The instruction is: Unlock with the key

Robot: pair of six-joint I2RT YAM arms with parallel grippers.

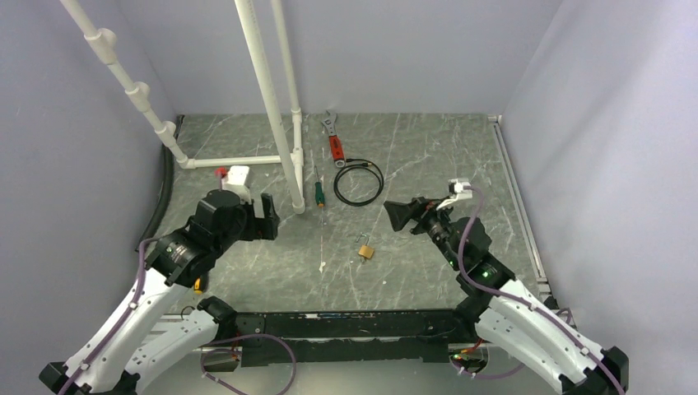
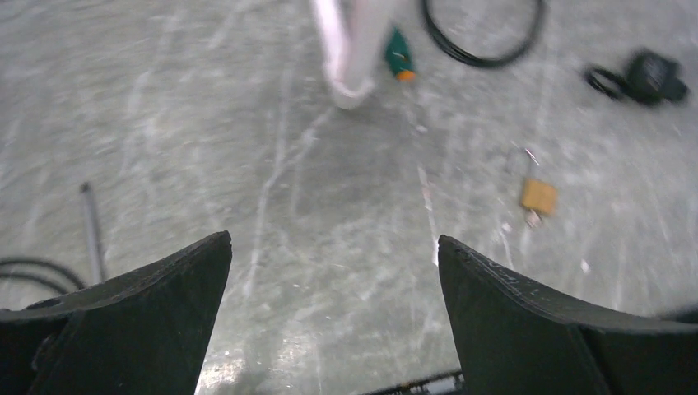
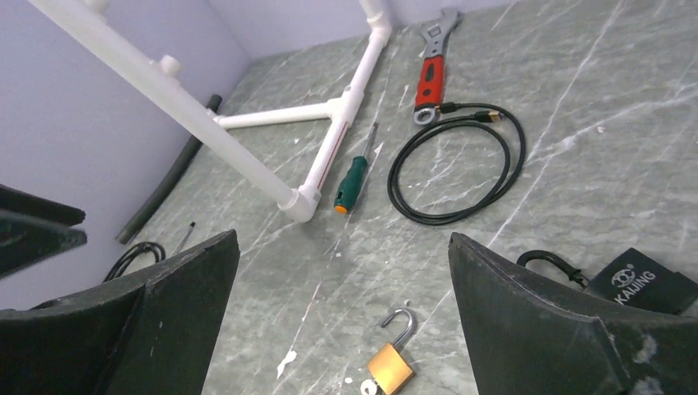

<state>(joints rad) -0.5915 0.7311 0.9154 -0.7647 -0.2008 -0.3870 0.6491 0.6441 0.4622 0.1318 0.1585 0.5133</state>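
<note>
Left pincer (image 2: pixel 333 237) gapes wide over bare table (image 2: pixel 165 123), its fingers well apart, gripping nothing and touching nothing. Right pincer (image 3: pixel 342 234) is just as wide and just as empty.

The right wrist view is the sharpest. A brass lock (image 3: pixel 390 368) lies on the table just ahead of the right pincer, framed between its fingers. Its shackle stands up like a hook, one end seemingly free. A small pale thing touches the lock's lower edge, too small to say whether it is the key. I cannot find the key for sure anywhere else. Beside the right finger (image 3: pixel 560 329) sits a black box (image 3: pixel 650 280) printed KAIJING.

The top view hides that black box behind the right pincer. Only it shows the two pincers facing each other, with the brass lock between them and nearer the right one.

The left wrist view is blurred. It shows the brass lock ahead and to the right of the left pincer, and the black box farther off as a dark smear.

Beyond both pincers lie a screwdriver (image 3: pixel 351 183) and a wrench (image 3: pixel 430 78), near a white pipe frame (image 3: pixel 272 115).
</note>
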